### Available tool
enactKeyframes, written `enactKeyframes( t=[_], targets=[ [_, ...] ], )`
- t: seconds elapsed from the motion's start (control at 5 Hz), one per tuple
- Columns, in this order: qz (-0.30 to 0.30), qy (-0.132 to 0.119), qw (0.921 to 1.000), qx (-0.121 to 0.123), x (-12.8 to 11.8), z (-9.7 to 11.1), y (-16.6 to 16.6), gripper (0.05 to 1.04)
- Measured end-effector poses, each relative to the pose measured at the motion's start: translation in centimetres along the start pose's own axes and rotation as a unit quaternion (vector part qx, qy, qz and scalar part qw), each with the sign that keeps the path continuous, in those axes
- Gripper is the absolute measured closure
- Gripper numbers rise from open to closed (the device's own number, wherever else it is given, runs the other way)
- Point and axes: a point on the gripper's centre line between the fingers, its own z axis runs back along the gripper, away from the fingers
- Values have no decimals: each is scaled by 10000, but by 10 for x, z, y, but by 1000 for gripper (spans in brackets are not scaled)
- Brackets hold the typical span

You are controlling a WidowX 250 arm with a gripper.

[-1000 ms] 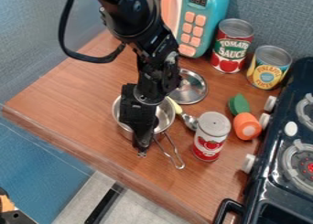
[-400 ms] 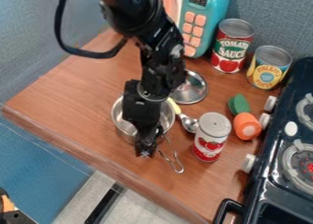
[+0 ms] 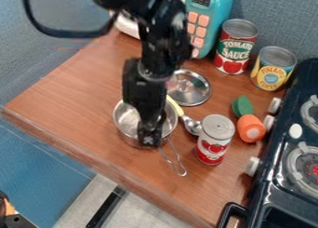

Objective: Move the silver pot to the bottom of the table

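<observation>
Gripper (image 3: 149, 138): in the camera view, pointing down at the pot's near rim
Jaws: spread or pressed together, one cannot tell
Silver pot (image 3: 127, 120): upright on the wooden table (image 3: 74, 101), wire handle (image 3: 180, 169) towards the near edge
Lid (image 3: 197, 89): behind the pot
Spoon (image 3: 192, 125): between pot and red-labelled can (image 3: 214, 141)

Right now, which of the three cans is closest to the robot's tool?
The red-and-white can, standing nearest the silver pot. The red-and-green can and the yellow-labelled can both stand farther back, near the wall.
</observation>
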Motion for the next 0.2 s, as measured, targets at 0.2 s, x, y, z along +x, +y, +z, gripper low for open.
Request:
enactKeyframes(
  t=[0.2],
  targets=[
    [1,8,10000,-13,0,1,0,83]
  ],
)
